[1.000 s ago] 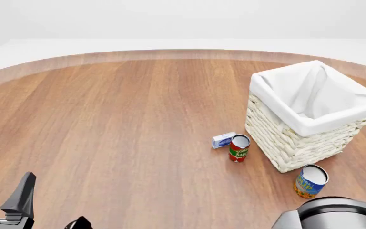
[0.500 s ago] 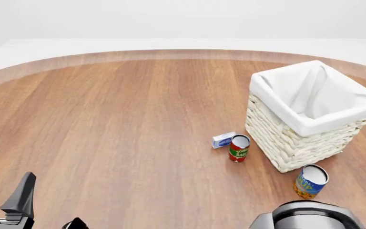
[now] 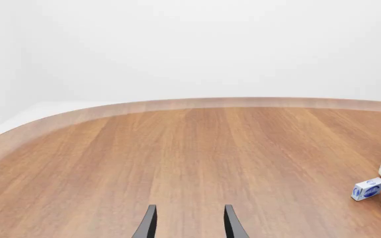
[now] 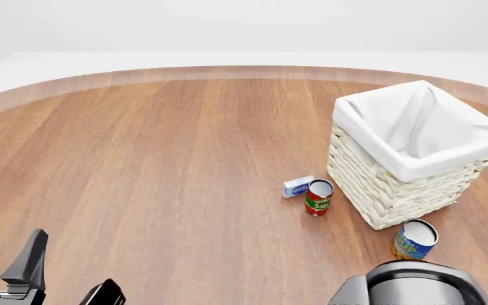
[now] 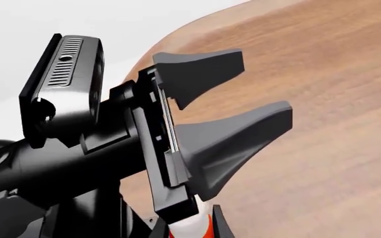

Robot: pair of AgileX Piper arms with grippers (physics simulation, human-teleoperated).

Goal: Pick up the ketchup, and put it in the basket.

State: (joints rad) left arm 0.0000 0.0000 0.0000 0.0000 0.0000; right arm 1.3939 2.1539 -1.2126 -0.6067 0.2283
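Nearest to me, in the right wrist view, a sliver of the small red-orange ketchup bottle with its white cap (image 5: 192,227) sits between the dark tips of the right pincer (image 5: 187,223). Both are cut off by the picture's edge, so I cannot tell whether the tips are clamped on it or only flank it. The front view does not show the bottle at all.

The right wrist view is filled by the left pincer (image 5: 263,84), its fingers spread wide over the brown wooden bench (image 5: 336,148). Its own camera confirms the tips stand apart (image 3: 187,220) with nothing between them.

Farther out, the front view shows a blue-and-orange can (image 4: 414,240), a red-and-green tomato sauce can (image 4: 319,197) and a small white-and-blue box (image 4: 298,186). Behind them is the large whitish wicker basket with a white cloth liner (image 4: 396,187). The left wrist view catches only that basket's edge.
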